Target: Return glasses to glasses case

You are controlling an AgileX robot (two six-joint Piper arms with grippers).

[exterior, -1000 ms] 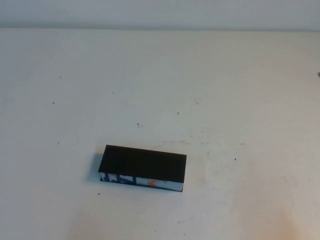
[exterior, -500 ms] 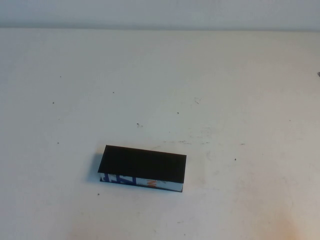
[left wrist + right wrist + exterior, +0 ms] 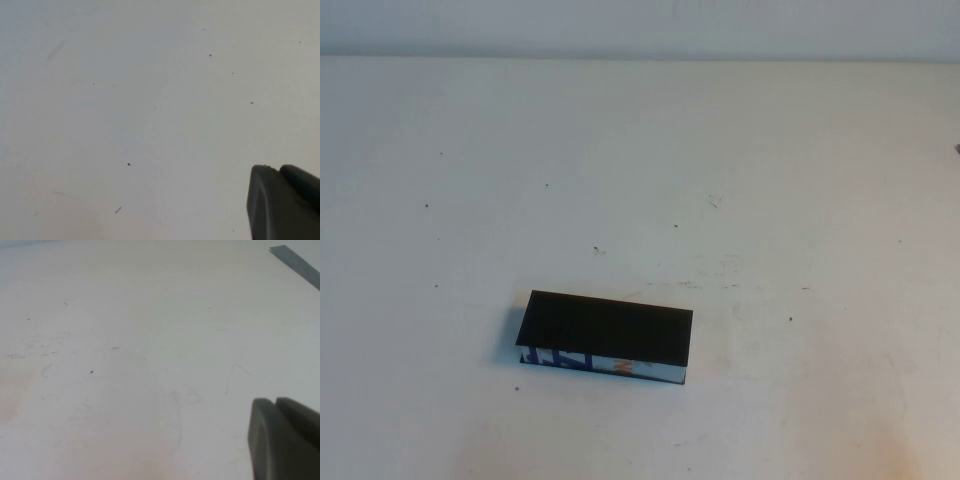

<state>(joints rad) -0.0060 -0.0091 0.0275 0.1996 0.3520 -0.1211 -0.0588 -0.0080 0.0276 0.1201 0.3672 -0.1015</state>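
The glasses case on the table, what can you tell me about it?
The glasses case is a closed rectangular box with a flat black lid and a light side strip printed in blue and orange. It lies flat on the white table, near the front, slightly skewed. Nothing touches it; neither the left tool nor the right tool is near.

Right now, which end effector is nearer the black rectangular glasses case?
Probably left, unconfirmed: the black rectangular glasses case sits slightly left of centre in the high view, which shows neither arm. Left end effector and right end effector each hang over bare table, case unseen.
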